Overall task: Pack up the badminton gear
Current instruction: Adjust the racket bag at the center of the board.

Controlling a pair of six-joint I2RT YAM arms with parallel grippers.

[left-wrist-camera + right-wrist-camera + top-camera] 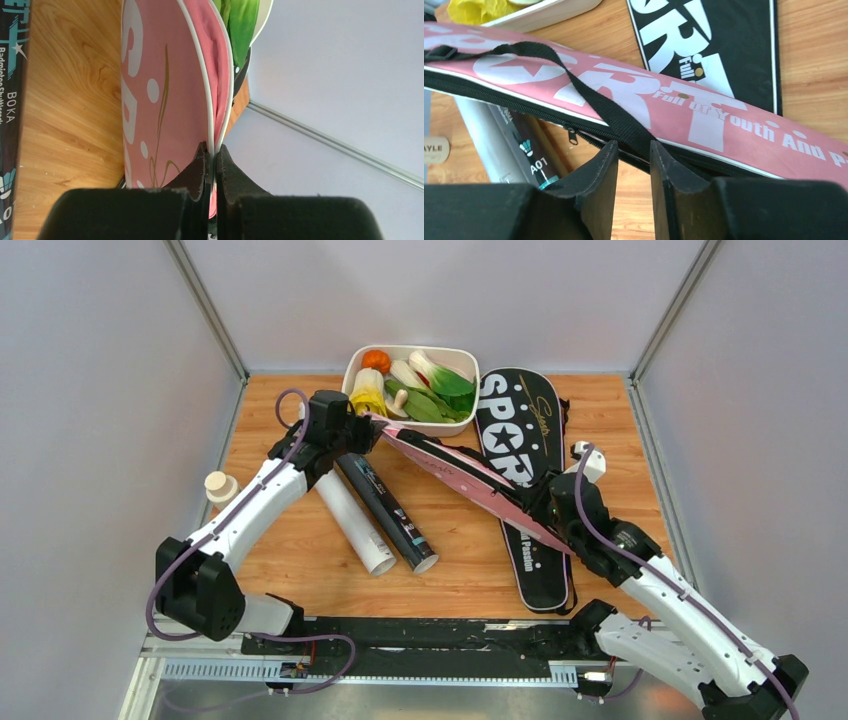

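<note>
The pink SPORT racquet cover (470,480) hangs slanted above the table between both arms. My left gripper (215,147) is shut on its white-piped edge (206,100) at the far end, near the tray. Its lower zip edge (499,92) lies just past the tips of my right gripper (634,145), which stands open with only bare wood showing between the fingers. A black strap (589,95) crosses the pink cover (684,110). The black SPORT cover (520,455) lies flat under and behind it. A white tube (355,520) and a black tube (390,510) lie side by side at centre-left.
A white tray (352,365) of toy vegetables stands at the back centre, close to my left gripper (365,425). A small bottle with a cream cap (220,485) stands at the table's left edge. White walls enclose the table on three sides.
</note>
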